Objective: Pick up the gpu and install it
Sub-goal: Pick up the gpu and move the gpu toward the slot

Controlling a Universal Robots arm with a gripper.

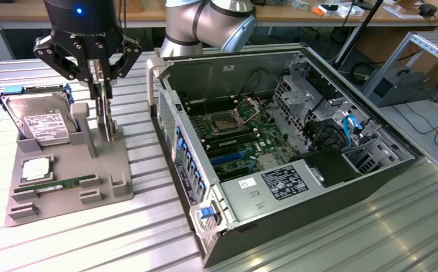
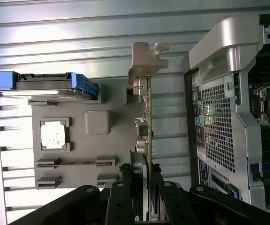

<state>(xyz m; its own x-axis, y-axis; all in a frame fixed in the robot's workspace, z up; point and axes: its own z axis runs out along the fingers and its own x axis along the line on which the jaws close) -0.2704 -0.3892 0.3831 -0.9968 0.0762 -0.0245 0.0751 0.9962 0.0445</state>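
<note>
The gpu (image 1: 107, 116) is a thin black card standing on edge at the right side of the grey holder (image 1: 107, 187). My gripper (image 1: 101, 85) hangs straight above it with a finger on each face of the card, shut on it. In the wrist view the gpu (image 2: 149, 126) appears edge-on, its silver bracket (image 2: 146, 61) at the far end, and my gripper (image 2: 146, 187) pinches it beside the grey holder (image 2: 97, 123). Whether the card's lower edge still sits in the holder's slot I cannot tell. The open computer case (image 1: 279, 141) lies to the exterior view's right.
On the holder also sit a silver hard drive (image 1: 43, 122) in a blue caddy, a processor chip (image 1: 35, 169) and a green memory stick (image 1: 60, 184). The case wall (image 2: 228, 117) is close to the card. The arm's base (image 1: 203, 28) stands behind the case.
</note>
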